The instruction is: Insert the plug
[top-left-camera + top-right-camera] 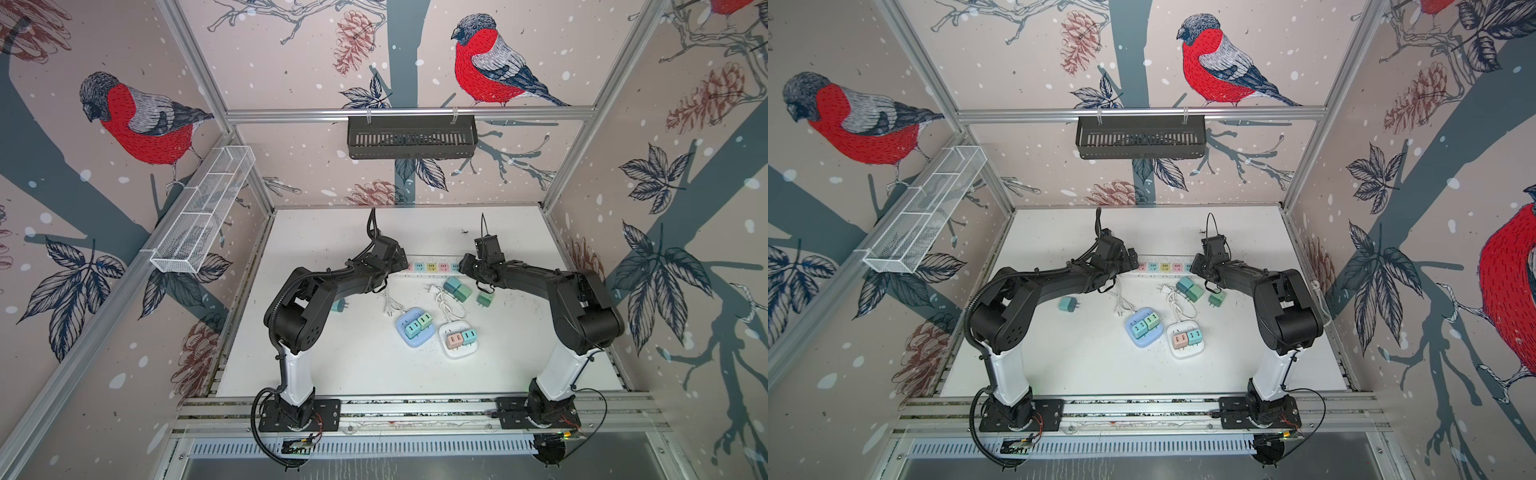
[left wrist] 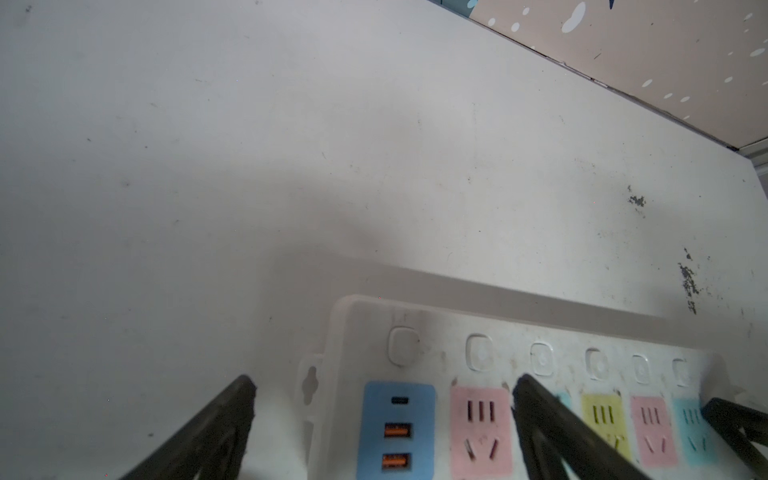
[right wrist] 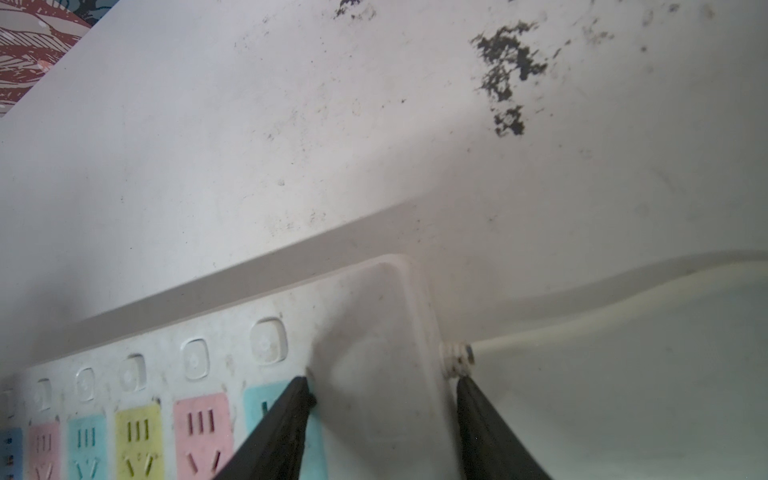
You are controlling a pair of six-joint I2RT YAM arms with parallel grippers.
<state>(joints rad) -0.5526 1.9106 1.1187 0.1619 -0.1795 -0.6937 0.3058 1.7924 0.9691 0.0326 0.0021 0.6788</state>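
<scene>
A white power strip (image 1: 432, 267) (image 1: 1160, 267) with pastel sockets lies across the back of the table. My left gripper (image 2: 384, 381) (image 1: 401, 262) is open and low over its USB end (image 2: 415, 332). One finger is off the strip's end, the other between the pink and teal sockets. My right gripper (image 3: 383, 384) (image 1: 464, 264) is open over the cable end (image 3: 374, 311), with one finger on the teal socket and the other by the cord outlet. Loose plugs lie nearer the front: teal (image 1: 1068, 304), green (image 1: 485, 299) and a teal-green pair (image 1: 456, 289). Neither gripper holds a plug.
A blue square socket base (image 1: 402, 337) and a white one (image 1: 446, 353) stand mid-table, each with two plugs in it, their white cords (image 1: 444, 305) curling behind. The strip's cord (image 3: 582, 328) runs off toward the right wall. A black basket (image 1: 411, 137) and a wire shelf (image 1: 203, 212) hang on the walls.
</scene>
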